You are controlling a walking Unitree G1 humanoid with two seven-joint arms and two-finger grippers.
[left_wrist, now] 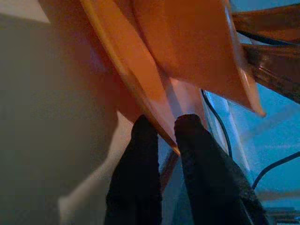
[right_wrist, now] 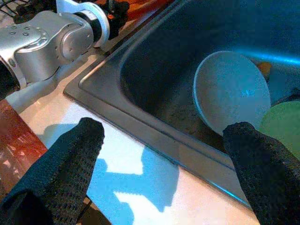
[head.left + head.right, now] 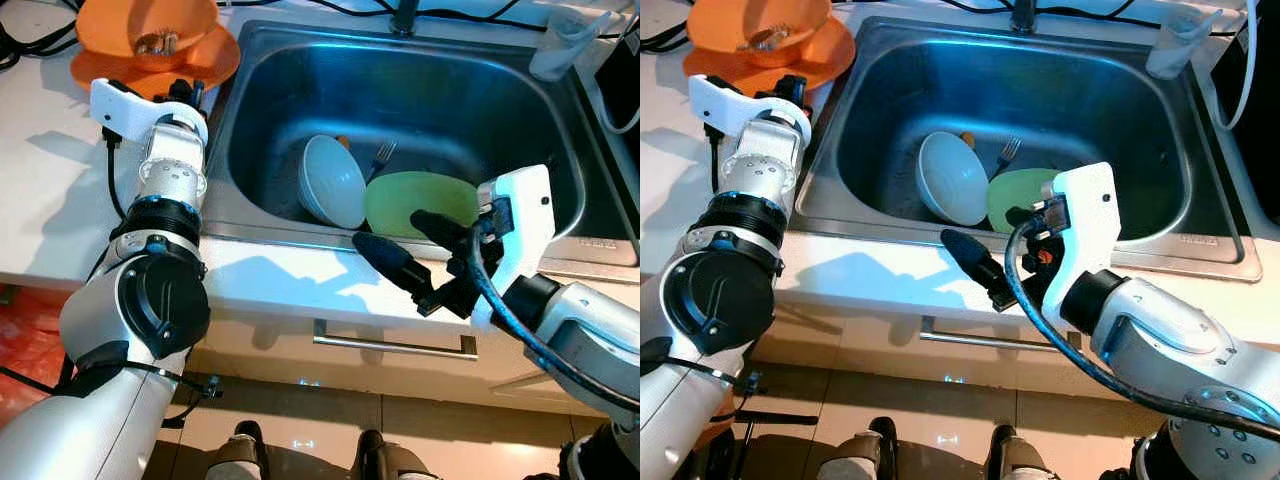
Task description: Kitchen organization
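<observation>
Orange plate (image 3: 205, 62) sits at the worktop's back-left corner, beside the sink (image 3: 250, 190), an orange bowl (image 3: 150, 25) on it. The left gripper (image 1: 161, 136) appears to pinch the plate's rim, fingers nearly closed. The right gripper (image 2: 164, 145) hovers spread wide over the sink's front edge, near a pale bowl (image 3: 335, 182) and green plate (image 3: 420, 203). Probably light, stiff, slippery; hold by rims.

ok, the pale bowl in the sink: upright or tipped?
Tipped. The pale bowl stands on its edge in the sink, leaning toward the green plate, its hollow facing sideways rather than up.
</observation>
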